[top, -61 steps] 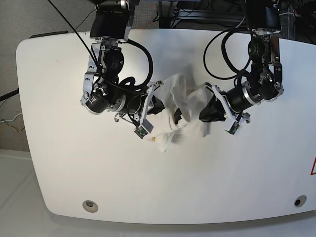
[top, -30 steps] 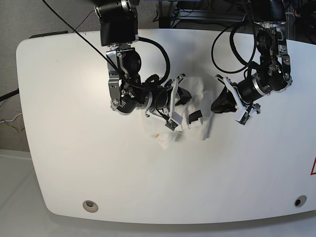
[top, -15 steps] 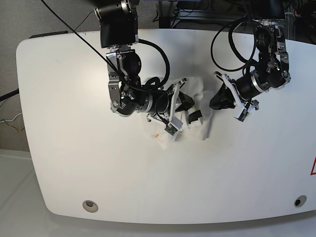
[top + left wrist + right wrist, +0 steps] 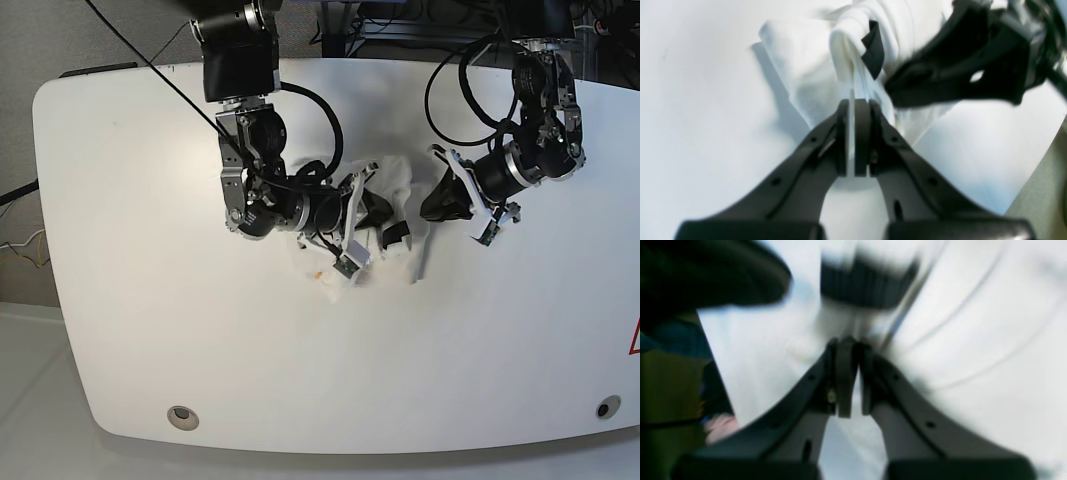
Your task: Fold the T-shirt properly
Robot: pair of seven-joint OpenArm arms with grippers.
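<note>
Our left gripper (image 4: 853,110) is closed but empty beside the white cotton T-shirt (image 4: 813,76), cloth running straight ahead of its tips; our right gripper (image 4: 848,346) is closed too, tips against white cloth, though blur hides whether it holds any. The shirt lies bunched at mid-table (image 4: 120,300) between both arms, the right one nearer. We count one shirt, one black neck label (image 4: 873,46), two grippers.
</note>
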